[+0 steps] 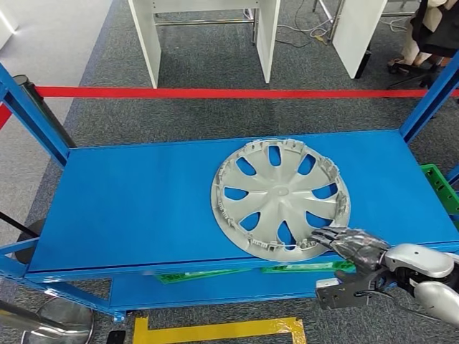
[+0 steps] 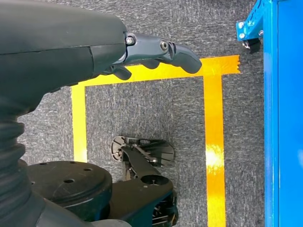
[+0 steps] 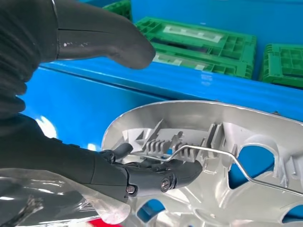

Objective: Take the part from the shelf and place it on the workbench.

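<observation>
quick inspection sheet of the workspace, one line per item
surface: blue shelf, top level bare apart from the part
job's things: silver wheel cover lies flat near the shelf's front edge, inner side up
clutter: green crates on the lower level
hands: right hand has fingers on the wheel cover's rim, grasp not clear; left hand hangs over the carpet, holding nothing
cables: some on the floor by the white tables
surroundings: red tape behind the shelf, yellow floor tape, a seated person at far right
</observation>
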Available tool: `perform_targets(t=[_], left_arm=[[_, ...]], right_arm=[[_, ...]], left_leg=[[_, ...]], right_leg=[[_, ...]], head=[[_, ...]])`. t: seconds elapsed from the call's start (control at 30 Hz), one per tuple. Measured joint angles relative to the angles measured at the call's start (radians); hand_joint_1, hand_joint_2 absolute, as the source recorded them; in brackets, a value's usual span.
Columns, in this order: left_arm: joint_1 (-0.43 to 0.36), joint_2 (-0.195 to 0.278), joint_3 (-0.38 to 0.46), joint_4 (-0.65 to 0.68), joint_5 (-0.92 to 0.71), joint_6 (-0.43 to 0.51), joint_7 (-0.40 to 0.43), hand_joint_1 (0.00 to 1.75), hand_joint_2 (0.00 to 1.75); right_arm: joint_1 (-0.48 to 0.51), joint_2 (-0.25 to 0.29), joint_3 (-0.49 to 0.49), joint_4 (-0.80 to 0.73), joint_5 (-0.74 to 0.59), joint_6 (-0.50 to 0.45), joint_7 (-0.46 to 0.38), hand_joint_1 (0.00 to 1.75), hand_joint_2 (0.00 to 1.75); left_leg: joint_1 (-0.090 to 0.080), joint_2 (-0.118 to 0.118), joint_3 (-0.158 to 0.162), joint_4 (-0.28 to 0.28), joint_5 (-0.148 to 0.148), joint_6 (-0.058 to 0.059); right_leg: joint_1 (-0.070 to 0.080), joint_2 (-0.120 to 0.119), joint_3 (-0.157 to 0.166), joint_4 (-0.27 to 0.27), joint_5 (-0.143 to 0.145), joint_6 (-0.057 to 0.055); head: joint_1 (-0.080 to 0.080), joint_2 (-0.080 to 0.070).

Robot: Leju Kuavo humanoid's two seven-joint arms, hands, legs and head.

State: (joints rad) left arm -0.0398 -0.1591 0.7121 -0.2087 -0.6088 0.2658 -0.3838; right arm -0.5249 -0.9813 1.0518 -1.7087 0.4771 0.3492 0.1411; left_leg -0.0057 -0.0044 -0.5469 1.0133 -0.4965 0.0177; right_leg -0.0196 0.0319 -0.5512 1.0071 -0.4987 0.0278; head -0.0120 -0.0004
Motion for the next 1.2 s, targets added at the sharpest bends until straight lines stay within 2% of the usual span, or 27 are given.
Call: perform_targets(t=[0.13,0.33,0.4,0.63,0.77,0.87,1.2], left_arm=[[0.0,0.0,0.001,0.0,0.0,-0.001,-0.001,0.0,1.75],[0.0,0.0,0.004,0.0,-0.002,-0.004,-0.004,0.0,1.75],[0.0,0.001,0.005,0.0,-0.002,-0.004,-0.005,0.0,1.75],[0.0,0.0,0.022,0.0,0.004,0.004,-0.005,0.0,1.75],[-0.001,-0.002,0.025,0.0,0.003,0.01,-0.004,0.0,1.75],[0.0,-0.004,0.028,0.0,0.003,0.015,-0.002,0.0,1.75],[-0.002,-0.008,0.03,0.0,0.003,0.017,-0.002,0.0,1.75]], right_arm=[[-0.024,-0.003,0.023,-0.008,0.018,0.02,-0.015,0.0,1.75],[-0.09,-0.016,0.075,-0.047,-0.028,0.067,-0.051,0.0,1.75],[-0.103,-0.024,0.091,-0.064,-0.018,0.041,-0.035,0.0,1.75],[-0.098,-0.028,0.115,-0.084,0.128,-0.148,0.049,0.0,1.75],[-0.059,0.0,0.097,-0.057,0.245,-0.218,0.063,0.0,1.75],[-0.032,0.014,0.085,-0.036,0.286,-0.243,0.063,0.0,1.75],[-0.01,0.116,0.051,0.066,0.336,-0.212,0.037,0.0,1.75]], left_leg=[[0.0,0.0,0.0,0.0,0.0,0.0],[0.0,0.0,0.0,0.0,0.0,0.0],[0.0,0.0,0.0,0.0,0.0,0.0],[0.0,0.0,0.0,0.0,0.0,0.0],[0.0,-0.001,0.0,0.0,0.0,0.0],[0.0,-0.002,-0.001,0.0,0.0,0.001],[0.0,-0.002,-0.001,0.0,0.001,0.001]], right_leg=[[0.0,0.0,0.0,0.0,0.0,0.0],[0.0,0.0,0.0,0.0,0.0,0.0],[0.0,0.0,0.0,0.0,0.0,0.0],[0.0,0.0,0.0,0.0,0.0,0.0],[0.0,-0.001,0.0,0.0,0.0,0.0],[0.0,-0.002,0.0,0.0,0.0,0.0],[0.0,-0.002,0.0,0.0,0.0,0.0]], head=[[0.0,0.0],[0.0,0.0],[0.0,0.0],[0.0,0.0],[0.0,0.0],[0.0,0.0],[0.0,0.0]])
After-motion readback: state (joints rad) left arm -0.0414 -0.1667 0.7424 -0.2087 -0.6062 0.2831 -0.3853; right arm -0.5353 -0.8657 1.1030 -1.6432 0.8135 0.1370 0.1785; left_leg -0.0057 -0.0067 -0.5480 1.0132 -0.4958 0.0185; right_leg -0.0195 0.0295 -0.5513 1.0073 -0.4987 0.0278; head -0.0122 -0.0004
